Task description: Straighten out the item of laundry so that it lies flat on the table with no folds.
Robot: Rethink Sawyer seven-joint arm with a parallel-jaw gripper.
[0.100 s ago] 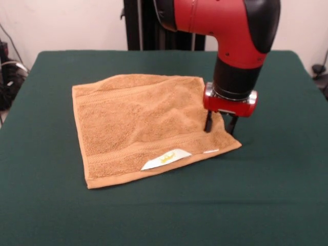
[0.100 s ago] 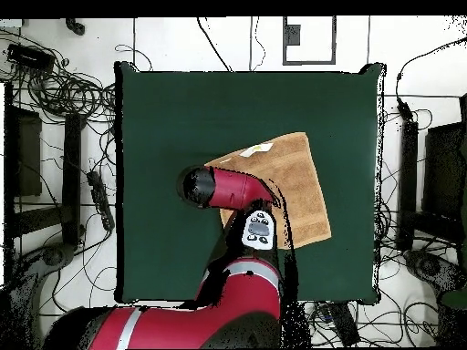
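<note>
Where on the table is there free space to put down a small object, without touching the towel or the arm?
The table is bare along the whole strip between the towel and the front view's bottom edge. The side areas beyond the towel's left and right edges are also bare, as is the strip behind it. It is crowded only at the towel's right corner, where the claw stands.

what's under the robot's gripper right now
The gripper stands with its fingers apart on the right corner of the towel, which lies on the green table. In the overhead view the arm hides that corner.
</note>
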